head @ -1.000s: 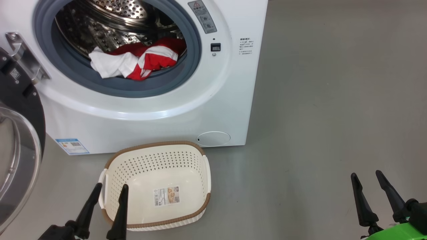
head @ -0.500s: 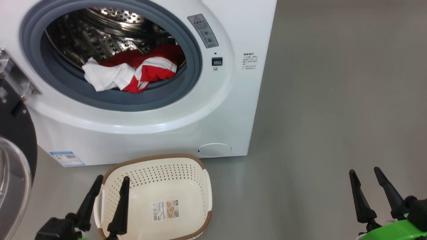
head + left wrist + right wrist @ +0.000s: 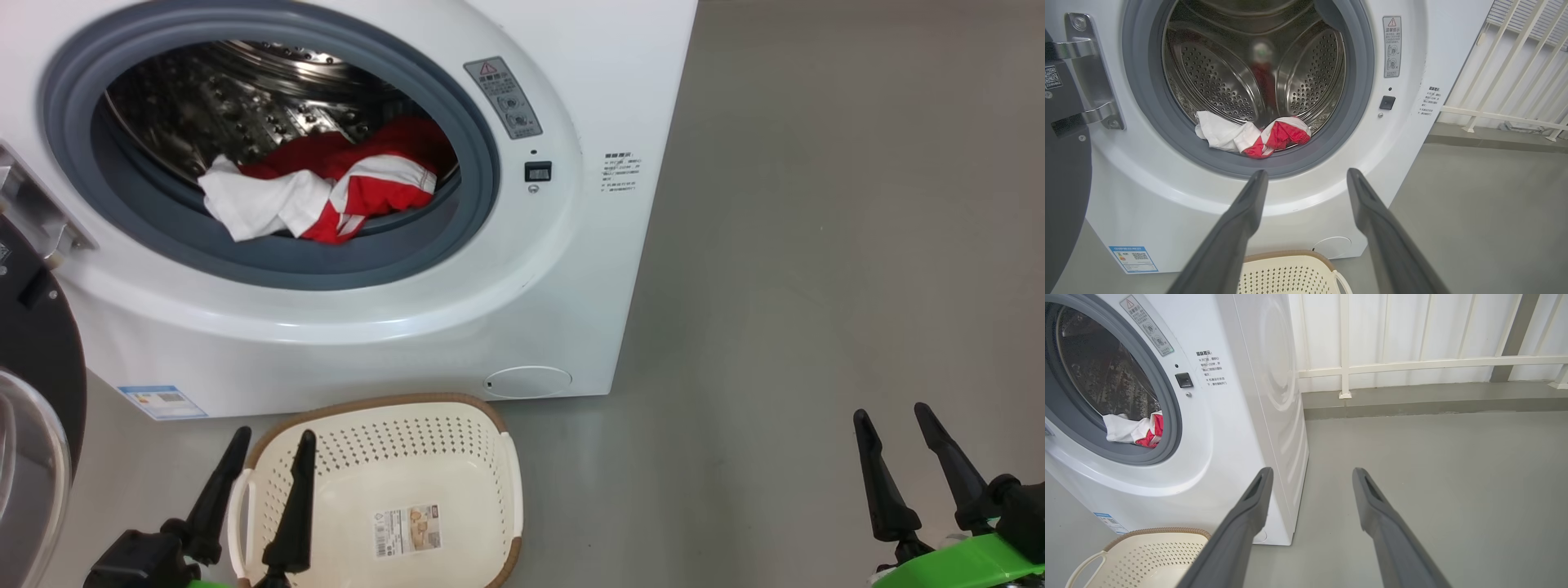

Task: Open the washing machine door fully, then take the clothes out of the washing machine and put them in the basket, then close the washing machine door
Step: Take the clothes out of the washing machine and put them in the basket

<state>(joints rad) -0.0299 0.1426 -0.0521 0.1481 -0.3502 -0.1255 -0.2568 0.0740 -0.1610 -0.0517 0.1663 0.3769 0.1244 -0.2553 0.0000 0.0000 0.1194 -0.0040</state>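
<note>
Right, the washing machine (image 3: 588,269) takes up the upper left of the head view. The washing machine door (image 3: 41,343) hangs swung out wide at the far left edge, black rim and clear glass bowl well off the opening. Inside, the clothes (image 3: 318,192) lie heaped at the front lip of the steel drum (image 3: 229,106), white fabric on the left, red and red-and-white on the right, spilling onto the grey rubber ring (image 3: 277,265).

Down on the floor (image 3: 816,245), the basket (image 3: 384,441) sits just in front of the machine, below the opening and near the small round flap (image 3: 529,381). Its paper label (image 3: 408,531) shows on the bare bottom.

Now the left fingers (image 3: 295,498): they rise at the lower left, spread wide apart and gripping nothing, their tips crossing the basket's left end in the head view. The left wrist view looks between them straight at the drum mouth and the clothes, with the basket's brown rim just below.

Over to the right fingers (image 3: 882,482), standing at the lower right, just as wide open and holding nothing, well apart from both machine and basket, over plain floor. In the right wrist view they point past the machine's right side panel toward a white railing (image 3: 1412,363) along the back wall.
</note>
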